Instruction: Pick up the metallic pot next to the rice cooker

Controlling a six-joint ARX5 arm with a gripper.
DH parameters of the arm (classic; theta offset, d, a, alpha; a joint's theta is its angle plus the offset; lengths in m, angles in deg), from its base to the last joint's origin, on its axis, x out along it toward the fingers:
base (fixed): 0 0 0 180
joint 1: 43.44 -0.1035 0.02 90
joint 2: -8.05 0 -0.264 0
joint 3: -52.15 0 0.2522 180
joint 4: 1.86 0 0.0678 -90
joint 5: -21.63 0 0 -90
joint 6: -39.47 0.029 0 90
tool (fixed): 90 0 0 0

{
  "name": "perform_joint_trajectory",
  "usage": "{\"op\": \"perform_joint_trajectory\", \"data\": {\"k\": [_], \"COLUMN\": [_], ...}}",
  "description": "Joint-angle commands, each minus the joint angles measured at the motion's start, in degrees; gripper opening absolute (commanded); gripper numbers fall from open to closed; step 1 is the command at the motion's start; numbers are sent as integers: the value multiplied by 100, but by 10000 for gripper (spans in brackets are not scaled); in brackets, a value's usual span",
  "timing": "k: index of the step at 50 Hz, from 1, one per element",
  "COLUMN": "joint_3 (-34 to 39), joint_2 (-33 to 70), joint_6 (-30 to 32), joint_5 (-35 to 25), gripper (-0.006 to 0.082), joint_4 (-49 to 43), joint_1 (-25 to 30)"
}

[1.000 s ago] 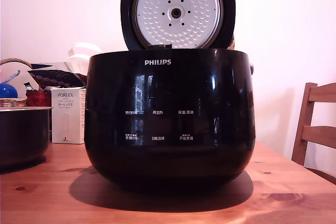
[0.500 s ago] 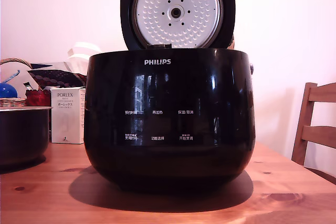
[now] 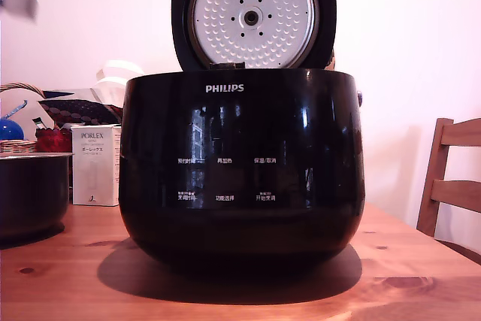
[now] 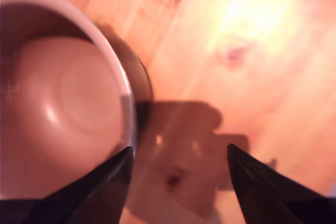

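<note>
Still early in the task: metallic pot [image 3: 31, 195] not lifted, standing on the desk [image 3: 240, 291] well to the exterior view's left of the rice cooker [image 3: 242, 167], cut off by that view's edge. Cooker lid open and upright, dimpled silver plate facing the camera. Behind the pot, farther from the camera than the cooker's front, a white carton [image 3: 96, 165], a wicker basket [image 3: 19, 89] and some red and blue clutter. Approach apparently under way: in the wrist view, pincer [image 4: 178, 169] hanging above the desk just beside the metallic pot [image 4: 58, 108], the pot's pale interior and thin bright rim seen from above. Jaws spread wide, nothing between them but bare wood and their own shadow. One finger [image 4: 102, 187] over or just at the rim's near edge, the other finger [image 4: 262, 187] over open wood away from the pot; contact with the rim hard to judge from this blurred view, probably none yet. Left to do: straddle the rim with one finger inside and one outside, close on the wall, then raise the pot clear of the desk.
</note>
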Motion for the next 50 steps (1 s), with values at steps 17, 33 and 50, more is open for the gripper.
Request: {"op": "perform_joint_trajectory", "data": {"k": [17,33,50], "joint_3": [39,39,39], "joint_2": [861,1287,1316], "joint_6": [470,472,472], "joint_5": [74,-37,-404], "gripper": [522,519,316], "joint_4": [697,844,852], "joint_1": [-439,-529,-529]}}
